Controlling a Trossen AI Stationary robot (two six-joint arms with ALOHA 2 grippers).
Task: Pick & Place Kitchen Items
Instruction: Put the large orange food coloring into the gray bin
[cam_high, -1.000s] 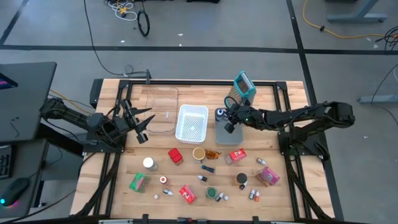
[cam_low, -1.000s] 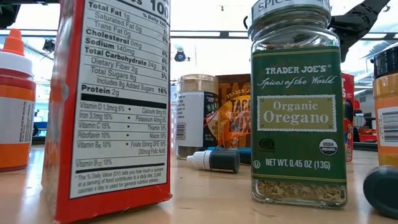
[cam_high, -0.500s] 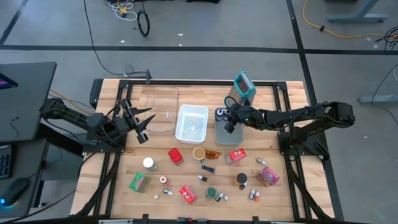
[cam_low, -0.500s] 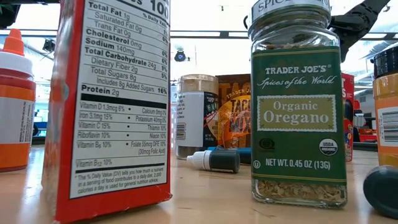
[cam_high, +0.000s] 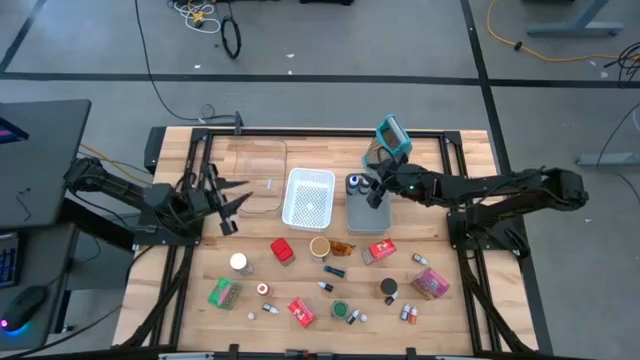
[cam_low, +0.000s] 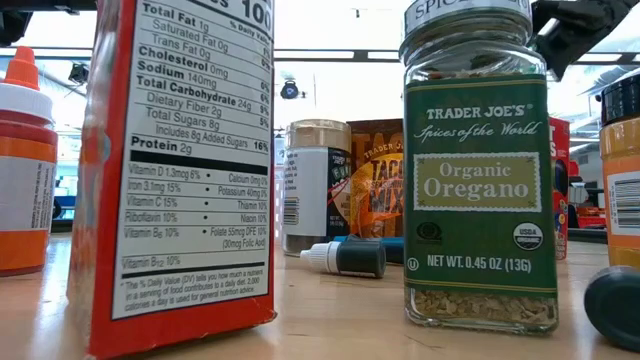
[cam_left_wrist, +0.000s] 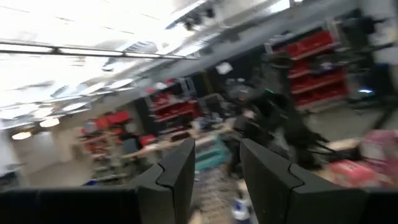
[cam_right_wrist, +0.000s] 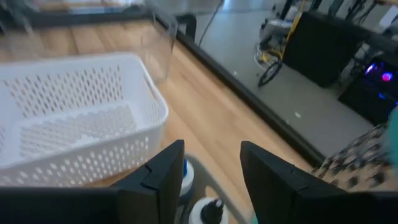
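The kitchen items lie loose on the near half of the table: red packets (cam_high: 283, 249) (cam_high: 301, 312) (cam_high: 380, 250), a green packet (cam_high: 222, 293), a pink packet (cam_high: 432, 284), a cup (cam_high: 320, 247), a white jar (cam_high: 240, 263) and tiny bottles (cam_high: 408, 313). In the low view an oregano jar (cam_low: 480, 170) and a red box (cam_low: 175, 160) stand close to the camera. My right gripper (cam_high: 378, 191) (cam_right_wrist: 211, 168) is open above the grey bin (cam_high: 365, 213), where small bottles (cam_right_wrist: 205, 211) sit. My left gripper (cam_high: 226, 195) (cam_left_wrist: 217, 168) is open and raised beside the clear bin (cam_high: 255, 172).
A white perforated basket (cam_high: 308, 197) (cam_right_wrist: 74, 124) stands between the clear bin and the grey bin. The tall grater with a teal top (cam_high: 391, 139) stands at the far edge, just behind my right gripper. Bare wood shows along the table's left side.
My right gripper has risen a little, staying open over the grey bin, and its arm has stretched out farther right. No item has moved.
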